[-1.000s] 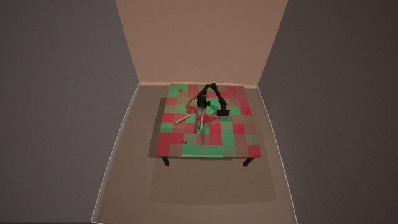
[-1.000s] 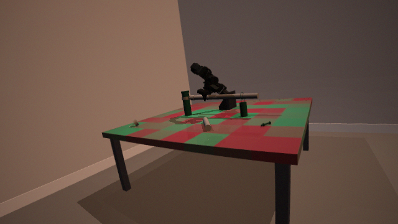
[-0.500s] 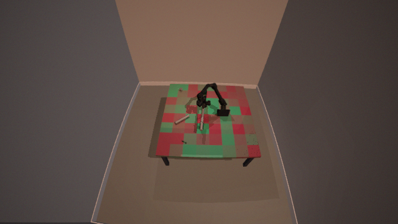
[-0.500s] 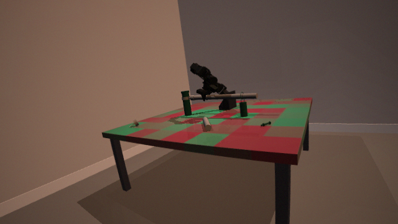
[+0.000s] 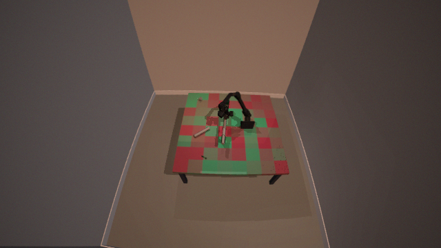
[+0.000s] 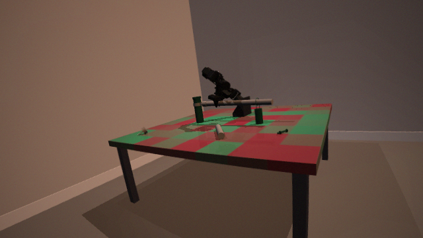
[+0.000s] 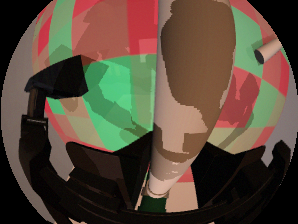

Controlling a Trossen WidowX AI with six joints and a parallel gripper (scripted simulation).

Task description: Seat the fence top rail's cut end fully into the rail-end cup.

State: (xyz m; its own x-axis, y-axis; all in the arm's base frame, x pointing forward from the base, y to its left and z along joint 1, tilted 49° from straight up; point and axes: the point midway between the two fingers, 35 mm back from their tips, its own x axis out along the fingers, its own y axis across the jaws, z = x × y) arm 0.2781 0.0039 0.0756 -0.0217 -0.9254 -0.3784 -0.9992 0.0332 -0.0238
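The grey top rail (image 6: 244,102) (image 5: 223,134) (image 7: 189,76) lies level above the table. It passes through the loop cap on the short green post (image 6: 258,116). Its other end reaches the pale brace band (image 6: 197,104) near the top of the big green post (image 6: 198,114), whose top shows at the bottom of the wrist view (image 7: 154,204). The rail-end cup is too small to make out. My gripper (image 6: 216,101) (image 5: 224,116) (image 7: 170,136) is shut on the rail close to the big post.
A short loose pipe piece (image 6: 219,131) (image 5: 201,131) (image 7: 266,51) lies on the checkered table (image 6: 264,155) (image 5: 227,167). A small dark bolt (image 6: 281,131) (image 5: 203,157) lies toward the front. A small fitting (image 6: 143,131) (image 5: 199,98) lies near the far left corner. The arm's base (image 5: 247,124) stands right of the rail.
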